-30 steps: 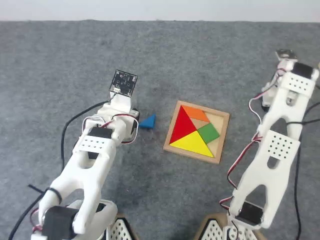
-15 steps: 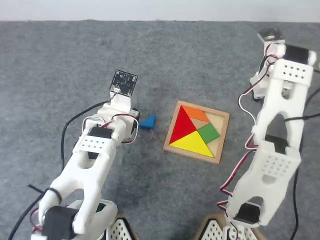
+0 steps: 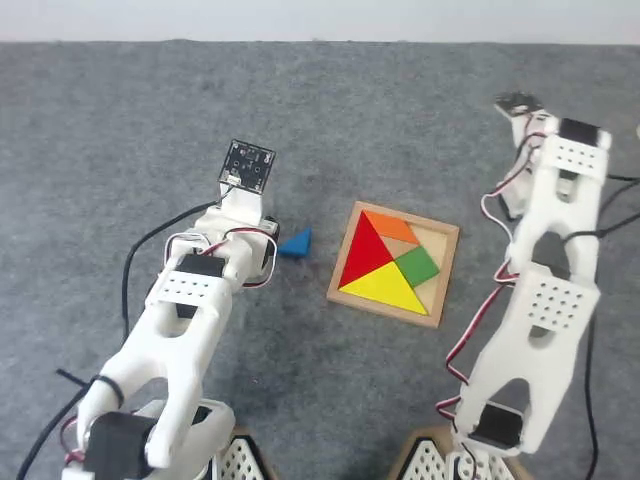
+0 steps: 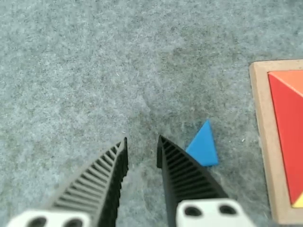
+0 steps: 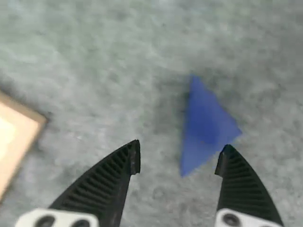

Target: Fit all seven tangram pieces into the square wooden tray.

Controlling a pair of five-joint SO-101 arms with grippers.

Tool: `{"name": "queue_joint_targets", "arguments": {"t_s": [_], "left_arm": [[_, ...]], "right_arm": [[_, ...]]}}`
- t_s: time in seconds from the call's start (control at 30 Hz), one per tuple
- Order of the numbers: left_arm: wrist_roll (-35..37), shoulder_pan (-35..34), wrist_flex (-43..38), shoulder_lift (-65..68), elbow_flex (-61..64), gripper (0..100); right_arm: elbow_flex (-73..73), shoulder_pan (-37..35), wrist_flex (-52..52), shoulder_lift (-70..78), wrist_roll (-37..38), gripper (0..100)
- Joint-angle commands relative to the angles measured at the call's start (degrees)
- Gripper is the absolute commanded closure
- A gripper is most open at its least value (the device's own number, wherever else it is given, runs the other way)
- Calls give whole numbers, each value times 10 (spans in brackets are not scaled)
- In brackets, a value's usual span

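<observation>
Left gripper (image 4: 143, 139) slightly parted, empty; small blue triangle (image 4: 202, 146) just beside one finger, tray (image 3: 447, 275) side, mid-tabletop. Right gripper (image 5: 181, 145) wide open, empty, over second blue triangle (image 5: 206, 125), toward far right corner.

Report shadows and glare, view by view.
High view: soft, even light, no glare on the square wooden tray. Left wrist view: faint shadow on the grey carpet beside the light blue triangular piece. Right wrist view: darker shadow along one edge of the dark blue triangular piece.
</observation>
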Motion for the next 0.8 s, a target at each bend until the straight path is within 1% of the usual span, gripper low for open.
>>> {"name": "queue_joint_targets", "arguments": {"t_s": [0.0, 0.1, 0.3, 0.47, 0.77], "left_arm": [[-6, 0, -16, -26, -6, 894], [-6, 1, -16, -26, -6, 894], [-6, 0, -16, -26, -5, 894], [-6, -1, -16, -26, -5, 894], [-6, -1, -16, -25, -5, 894]], "right_arm": [[-2, 22, -13, -9, 7, 738], [-2, 26, -22, -6, 8, 738], [-2, 7, -49, 22, 33, 738], [-2, 7, -67, 32, 81, 738], [-2, 15, -125, 52, 134, 739]]}}
